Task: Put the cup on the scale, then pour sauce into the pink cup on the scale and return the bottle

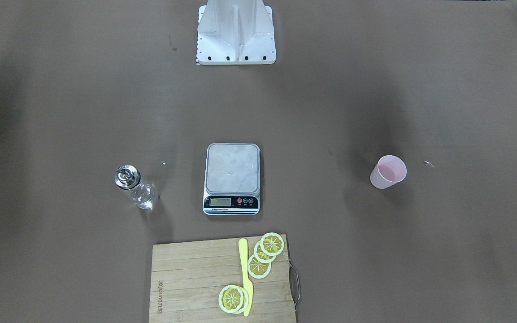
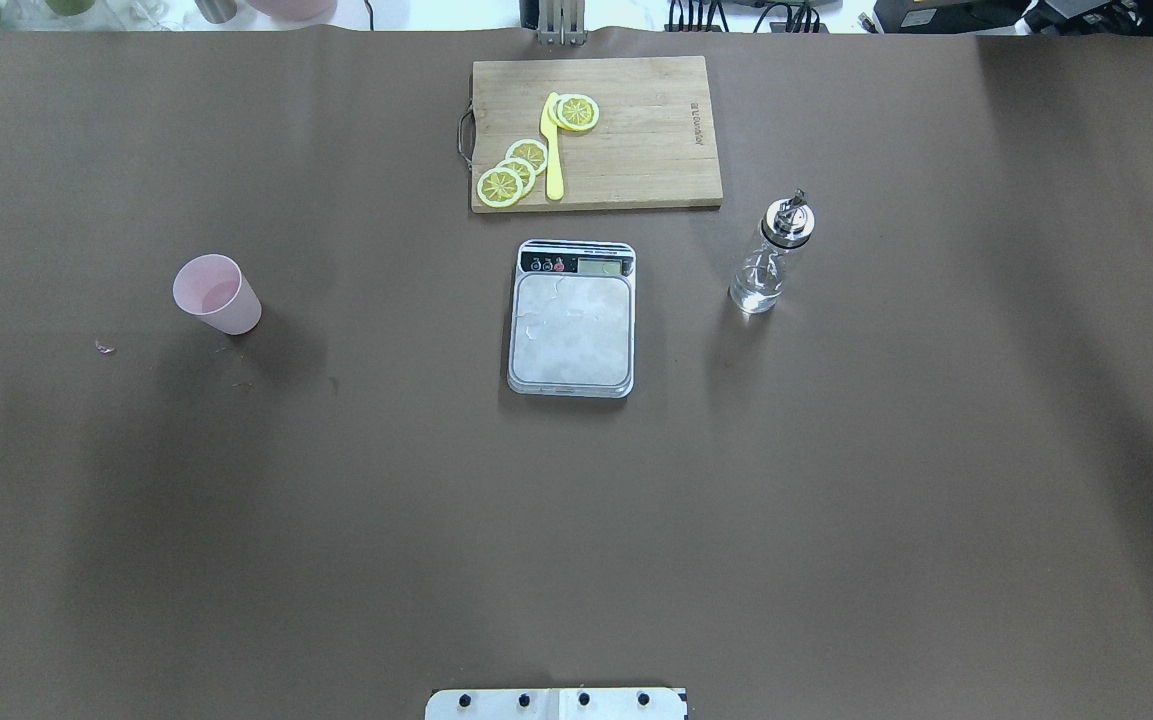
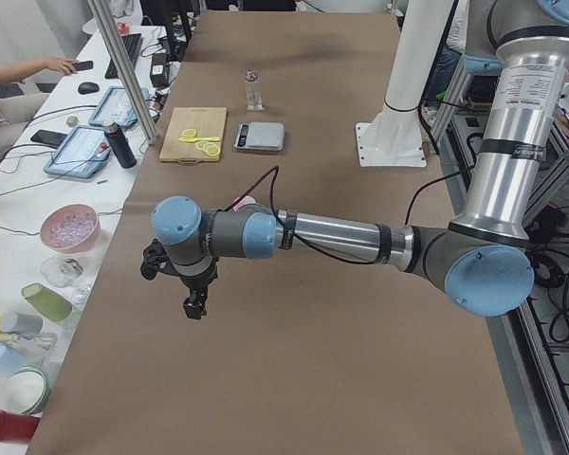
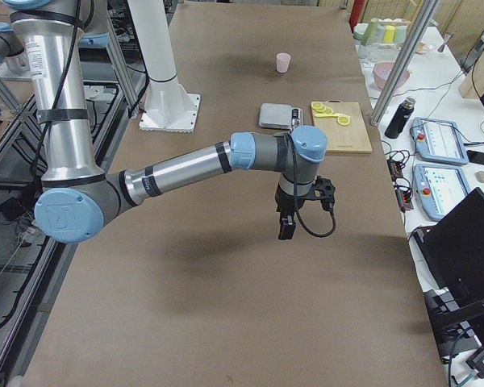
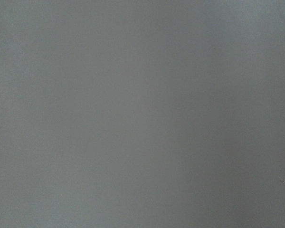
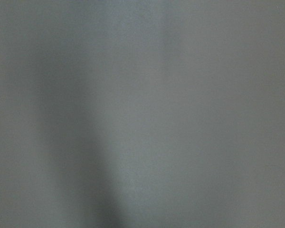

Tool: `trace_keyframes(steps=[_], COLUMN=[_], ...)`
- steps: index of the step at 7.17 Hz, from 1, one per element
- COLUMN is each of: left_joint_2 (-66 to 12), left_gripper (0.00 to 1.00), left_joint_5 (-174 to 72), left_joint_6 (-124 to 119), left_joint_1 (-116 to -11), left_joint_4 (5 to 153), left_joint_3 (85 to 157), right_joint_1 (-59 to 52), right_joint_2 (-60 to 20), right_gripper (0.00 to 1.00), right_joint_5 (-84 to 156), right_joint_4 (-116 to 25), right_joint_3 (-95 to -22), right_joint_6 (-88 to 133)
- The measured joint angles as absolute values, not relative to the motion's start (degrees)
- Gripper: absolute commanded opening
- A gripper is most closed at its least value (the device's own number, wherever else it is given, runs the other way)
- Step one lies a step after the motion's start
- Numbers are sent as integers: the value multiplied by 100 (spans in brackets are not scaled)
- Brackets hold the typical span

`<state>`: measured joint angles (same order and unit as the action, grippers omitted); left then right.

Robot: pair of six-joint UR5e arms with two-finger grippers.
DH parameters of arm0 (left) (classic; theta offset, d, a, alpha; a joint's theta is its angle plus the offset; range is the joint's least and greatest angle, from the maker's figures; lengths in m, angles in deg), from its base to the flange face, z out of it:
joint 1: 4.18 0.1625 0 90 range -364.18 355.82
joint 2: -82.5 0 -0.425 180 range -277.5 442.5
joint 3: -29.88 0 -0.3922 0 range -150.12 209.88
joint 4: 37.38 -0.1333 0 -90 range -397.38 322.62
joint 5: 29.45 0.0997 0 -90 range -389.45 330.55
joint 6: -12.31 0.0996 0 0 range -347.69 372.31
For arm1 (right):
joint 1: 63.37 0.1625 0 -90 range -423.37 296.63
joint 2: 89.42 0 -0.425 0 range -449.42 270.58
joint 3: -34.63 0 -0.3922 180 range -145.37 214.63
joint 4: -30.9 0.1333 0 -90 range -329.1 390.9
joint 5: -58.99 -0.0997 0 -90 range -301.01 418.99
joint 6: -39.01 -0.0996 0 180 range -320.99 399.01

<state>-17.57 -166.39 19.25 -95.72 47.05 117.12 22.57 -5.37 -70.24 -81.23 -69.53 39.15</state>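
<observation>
- Nearest in the front-facing view lies a wooden cutting board (image 1: pixel 186 278) carrying lemon slices (image 1: pixel 259 266) and a yellow knife (image 1: pixel 245 269); just beyond it sits the scale (image 1: pixel 232 168), display toward the board; the bottle (image 1: pixel 137 188) stands upright on the bench (image 1: pixel 61 112) near the scale, on the robot's right; the cup (image 1: pixel 388 172) stands upright, well apart from the scale, on the robot's left
- Overhead view: cup (image 2: pixel 216 292), scale (image 2: pixel 572 330) and bottle (image 2: pixel 766 265) form a rough row across the bench, none touching
- Left side view: the left arm (image 3: pixel 332 237) stretches out level over the bench; the left jaws point down above the surface; released or clenched, I cannot tell; a sliver of cup (image 3: pixel 244 201) shows over the forearm
- Right side view: the right arm (image 4: pixel 185 165) stretches out likewise; the right jaws hang above the bench, well apart from the scale (image 4: pixel 276 115); their state I cannot tell
- Both wrist views: only blurred bench surface
</observation>
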Motion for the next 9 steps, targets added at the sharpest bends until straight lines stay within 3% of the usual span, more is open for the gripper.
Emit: trace_keyframes(steps=[4,9], left_joint_2=[-1864,-2925], left_gripper=[100,100], left_joint_5=[-16629,-16631], left_joint_6=[1865,-271], left_joint_1=[-9450,-7863], left_joint_4=[4890,4830], left_joint_3=[11808,12237], right_joint_1=[2259,2161], right_joint_2=[-540,-706], right_gripper=[100,100], right_joint_5=[-7029,-7025], right_joint_4=[-8094,-8077], right_joint_3=[-6910,-6903], right_joint_6=[3870,3862])
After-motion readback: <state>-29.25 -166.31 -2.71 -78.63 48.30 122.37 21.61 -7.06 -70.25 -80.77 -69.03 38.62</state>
